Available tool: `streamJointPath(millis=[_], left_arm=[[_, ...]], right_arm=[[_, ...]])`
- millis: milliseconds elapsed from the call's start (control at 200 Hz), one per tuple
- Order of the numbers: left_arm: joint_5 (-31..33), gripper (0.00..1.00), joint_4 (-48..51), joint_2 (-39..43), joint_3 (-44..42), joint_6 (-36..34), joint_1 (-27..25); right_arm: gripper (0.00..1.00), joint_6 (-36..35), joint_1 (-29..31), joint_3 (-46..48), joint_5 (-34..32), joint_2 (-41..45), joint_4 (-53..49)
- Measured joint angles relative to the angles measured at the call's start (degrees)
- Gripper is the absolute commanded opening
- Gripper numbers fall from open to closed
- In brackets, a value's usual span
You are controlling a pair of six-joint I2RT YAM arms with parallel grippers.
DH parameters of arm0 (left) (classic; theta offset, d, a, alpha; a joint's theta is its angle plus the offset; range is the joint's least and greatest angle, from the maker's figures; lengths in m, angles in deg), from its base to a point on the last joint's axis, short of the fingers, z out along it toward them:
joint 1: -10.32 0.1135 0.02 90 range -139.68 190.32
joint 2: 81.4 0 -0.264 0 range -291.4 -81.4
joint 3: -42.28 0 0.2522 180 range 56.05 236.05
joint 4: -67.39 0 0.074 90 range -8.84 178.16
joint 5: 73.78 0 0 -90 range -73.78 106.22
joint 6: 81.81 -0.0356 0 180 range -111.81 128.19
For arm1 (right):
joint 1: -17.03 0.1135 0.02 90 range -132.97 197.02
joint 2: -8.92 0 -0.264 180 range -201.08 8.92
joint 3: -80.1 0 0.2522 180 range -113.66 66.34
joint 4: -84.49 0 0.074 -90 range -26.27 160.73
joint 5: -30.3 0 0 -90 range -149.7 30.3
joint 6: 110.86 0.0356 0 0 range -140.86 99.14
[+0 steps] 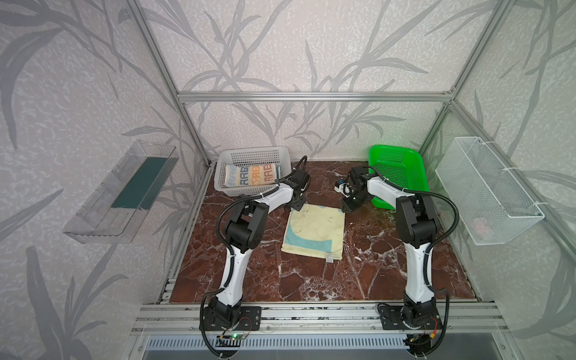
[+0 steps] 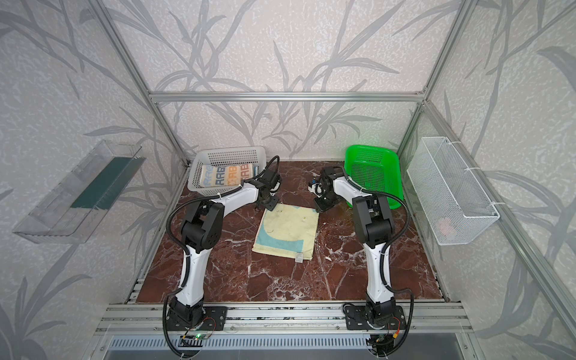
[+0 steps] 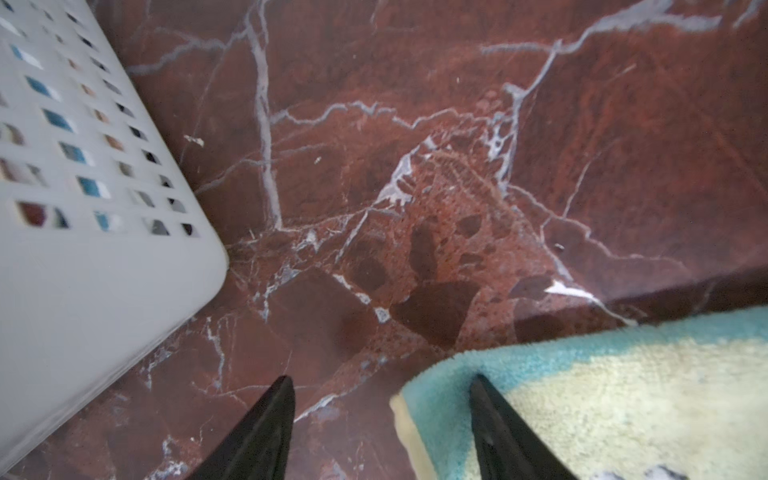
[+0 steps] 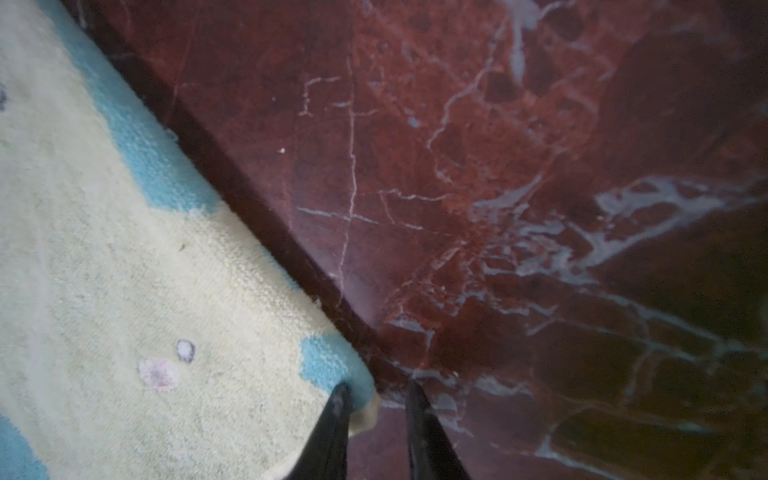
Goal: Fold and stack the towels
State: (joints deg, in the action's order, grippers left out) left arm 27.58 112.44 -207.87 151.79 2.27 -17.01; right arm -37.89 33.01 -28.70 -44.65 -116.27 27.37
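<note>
A folded pale yellow and teal towel (image 1: 313, 230) (image 2: 286, 232) lies flat mid-table. My left gripper (image 1: 297, 204) (image 3: 382, 377) is open and straddles its far left corner: one finger rests over the cloth (image 3: 623, 395), the other over bare marble. My right gripper (image 1: 347, 207) (image 4: 378, 385) is at the far right corner with its jaws narrow. One finger lies on the towel (image 4: 124, 270), and the corner tip pokes into the gap without touching the other finger. A striped towel with RABBIT lettering (image 1: 249, 176) (image 2: 227, 176) lies folded in the white basket (image 1: 252, 152).
The white basket (image 3: 83, 270) stands close beside my left gripper at the back left. A green basket (image 1: 396, 174) sits at the back right, behind my right arm. A wire basket (image 1: 486, 193) hangs on the right wall and a clear tray (image 1: 121, 193) on the left wall.
</note>
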Motion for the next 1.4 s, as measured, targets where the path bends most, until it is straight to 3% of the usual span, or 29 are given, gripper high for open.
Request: streamJointPath(millis=[165,425,505,755,1400], left_arm=[[0.48,0.66,-0.02,0.00,-0.13,0.87,-0.04],[0.79,0.66,0.35,0.00,-0.24,3.65,-0.04],[0.79,0.66,0.46,0.00,-0.35,4.96,-0.04],[0.59,0.66,-0.11,0.35,-1.25,7.19,-0.24],[0.55,0.65,-0.57,0.55,-1.73,7.65,-0.31]], right_arm=[[0.23,-0.22,0.09,-0.57,0.63,-0.13,-0.39],[0.05,-0.68,0.15,-5.07,1.97,-2.29,-1.22],[0.04,-0.92,0.15,-6.54,1.99,-3.45,-1.97],[0.32,-1.42,0.15,-7.41,1.99,-4.26,-3.48],[0.38,-0.85,-0.52,-4.94,5.92,-0.39,-3.56]])
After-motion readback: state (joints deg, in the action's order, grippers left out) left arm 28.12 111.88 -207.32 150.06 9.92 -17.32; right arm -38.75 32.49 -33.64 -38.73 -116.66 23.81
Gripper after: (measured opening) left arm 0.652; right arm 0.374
